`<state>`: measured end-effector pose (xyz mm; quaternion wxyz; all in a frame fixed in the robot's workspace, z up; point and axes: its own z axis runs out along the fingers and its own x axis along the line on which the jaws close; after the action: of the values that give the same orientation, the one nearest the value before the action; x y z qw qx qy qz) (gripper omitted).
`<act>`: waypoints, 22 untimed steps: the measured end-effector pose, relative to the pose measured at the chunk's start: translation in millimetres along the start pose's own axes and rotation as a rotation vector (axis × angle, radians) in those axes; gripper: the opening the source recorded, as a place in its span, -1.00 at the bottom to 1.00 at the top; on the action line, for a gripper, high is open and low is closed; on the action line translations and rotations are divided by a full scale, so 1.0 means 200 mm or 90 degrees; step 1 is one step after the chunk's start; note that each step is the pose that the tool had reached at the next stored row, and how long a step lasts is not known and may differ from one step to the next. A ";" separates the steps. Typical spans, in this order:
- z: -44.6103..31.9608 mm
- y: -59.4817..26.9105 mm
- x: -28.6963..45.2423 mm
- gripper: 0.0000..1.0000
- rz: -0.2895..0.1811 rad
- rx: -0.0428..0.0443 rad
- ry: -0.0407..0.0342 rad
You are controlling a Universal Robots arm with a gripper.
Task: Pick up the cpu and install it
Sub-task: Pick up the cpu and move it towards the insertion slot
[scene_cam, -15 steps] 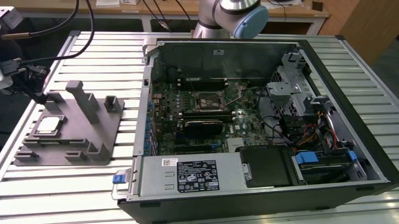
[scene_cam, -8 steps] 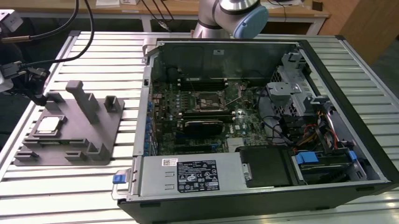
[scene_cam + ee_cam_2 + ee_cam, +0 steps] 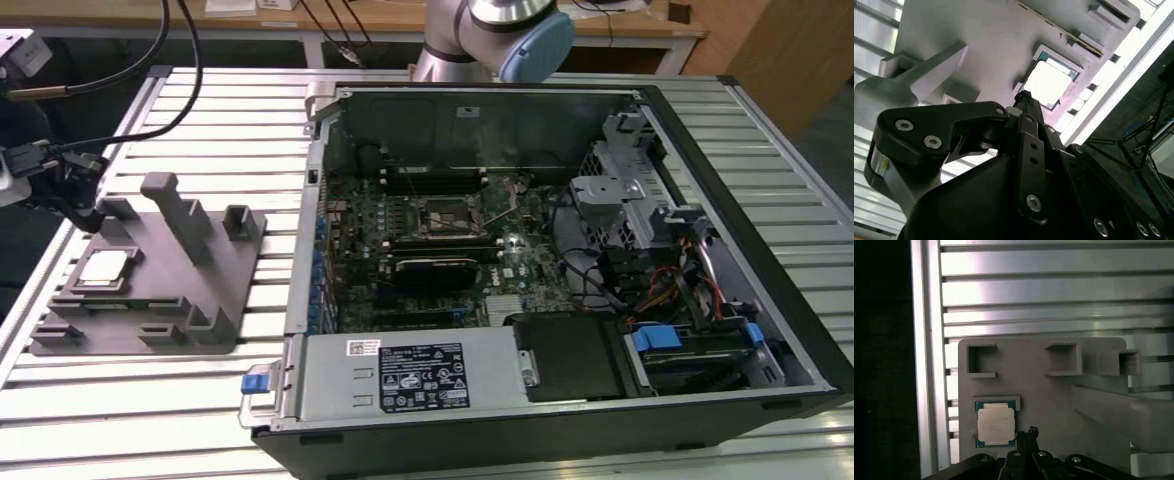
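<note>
Bright light is glinting off the slatted aluminium table point(image 3: 147, 420); a wooden desk point(image 3: 387, 18) is standing behind, a wooden panel point(image 3: 787, 50) beside it.

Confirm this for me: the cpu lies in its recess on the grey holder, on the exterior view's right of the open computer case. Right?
Not quite. The cpu does lie in its recess on the grey holder, but on the exterior view's left of the open computer case, not its right. The exterior view shows this.
</note>
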<state>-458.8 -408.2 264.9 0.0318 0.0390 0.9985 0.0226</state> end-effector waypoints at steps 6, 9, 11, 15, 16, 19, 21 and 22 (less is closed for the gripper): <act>0.031 -0.005 0.002 -0.79 0.000 0.0001 0.0015; 0.048 -0.007 0.003 -0.79 0.000 0.0002 0.0027; 0.057 -0.009 0.004 -0.79 0.000 0.0002 0.0035; 0.074 -0.011 0.005 -0.79 0.000 0.0004 0.0058; 0.079 -0.011 0.005 -0.79 0.000 0.0005 0.0063; 0.095 -0.013 0.006 -0.79 0.000 0.0006 0.0078; 0.106 -0.015 0.007 -0.79 0.000 0.0006 0.0088; 0.111 -0.015 0.008 -0.79 0.000 0.0007 0.0092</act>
<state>-459.2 -410.1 242.5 0.0246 0.0392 0.9987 0.0224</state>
